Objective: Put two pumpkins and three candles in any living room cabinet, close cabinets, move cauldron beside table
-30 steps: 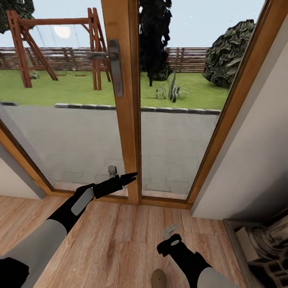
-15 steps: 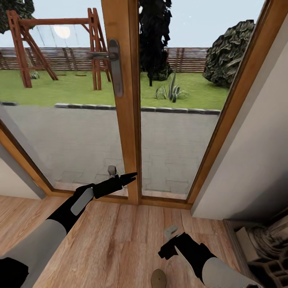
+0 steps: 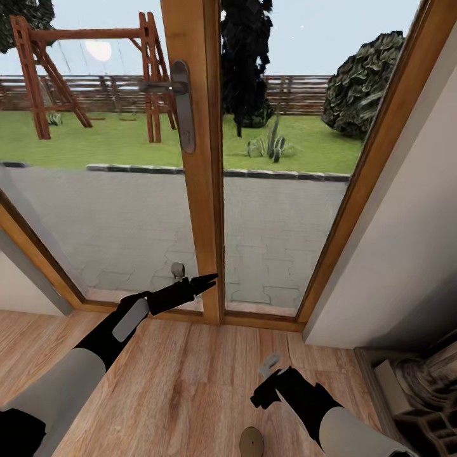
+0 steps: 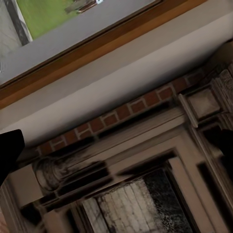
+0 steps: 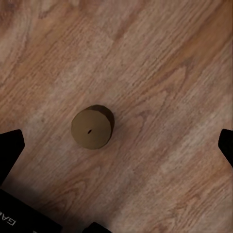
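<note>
One candle (image 3: 252, 440), a short tan cylinder with a wick dot in its top, stands upright on the wood floor at the near edge of the head view. My right gripper (image 3: 264, 383) hovers above and just beyond it, open. In the right wrist view the candle (image 5: 92, 127) lies between the spread fingertips (image 5: 10, 145), nearer this one, with nothing touching it. My left gripper (image 3: 206, 280) is held out toward the base of the wooden door post, open and empty. The pumpkins, the cabinet, the cauldron and the table are out of view.
A glazed wooden door (image 3: 190, 158) with a metal handle (image 3: 183, 105) stands right ahead, a garden behind it. A white wall (image 3: 406, 254) runs along the right. The ornate fireplace surround (image 3: 419, 393) sits at the lower right, and its carved front (image 4: 145, 160) faces the left wrist camera.
My right wrist has shifted slightly to the right and turned over the candle. The left arm and the candle have stayed where they were.
</note>
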You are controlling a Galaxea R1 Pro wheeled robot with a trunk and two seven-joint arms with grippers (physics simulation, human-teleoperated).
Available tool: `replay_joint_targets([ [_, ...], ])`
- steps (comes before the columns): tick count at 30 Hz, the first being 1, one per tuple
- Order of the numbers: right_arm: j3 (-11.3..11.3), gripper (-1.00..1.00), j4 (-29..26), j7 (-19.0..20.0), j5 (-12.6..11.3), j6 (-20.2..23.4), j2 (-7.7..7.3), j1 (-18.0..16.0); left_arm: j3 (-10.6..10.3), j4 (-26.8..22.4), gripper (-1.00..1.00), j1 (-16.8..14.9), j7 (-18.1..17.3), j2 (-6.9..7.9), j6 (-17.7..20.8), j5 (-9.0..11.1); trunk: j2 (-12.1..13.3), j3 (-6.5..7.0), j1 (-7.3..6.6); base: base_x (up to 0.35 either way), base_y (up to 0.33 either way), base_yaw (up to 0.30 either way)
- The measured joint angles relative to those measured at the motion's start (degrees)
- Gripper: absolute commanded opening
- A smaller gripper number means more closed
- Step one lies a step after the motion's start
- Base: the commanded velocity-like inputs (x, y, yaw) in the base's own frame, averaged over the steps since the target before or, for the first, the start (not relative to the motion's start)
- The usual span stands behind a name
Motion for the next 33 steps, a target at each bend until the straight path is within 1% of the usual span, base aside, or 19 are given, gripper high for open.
replay_joint_targets([
  [9, -0.14, 1.0, -0.39, -0.04, -0.01, -0.06, 0.11, -0.14, 0.0, 0.07, 1.0, -0.02, 0.0, -0.15, 0.02, -0.02, -3.61, -1.62, 1.98, 0.0, 0.0, 0.0],
  [16, -0.17, 1.0, -0.33, -0.44, -0.03, -1.6, 0.17, -0.18, 0.0, 0.0, 1.0, 0.0, 0.0, -0.15, 0.02, -0.02, -6.42, -2.87, 3.51, 0.0, 0.0, 0.0],
  [33, 0.08, 1.0, -0.26, -0.29, 0.07, -1.3, 0.4, -0.18, 0.0, -0.02, 1.0, 0.0, 0.0, -0.15, 0.02, -0.02, -13.24, -5.92, 7.25, 0.0, 0.0, 0.0],
])
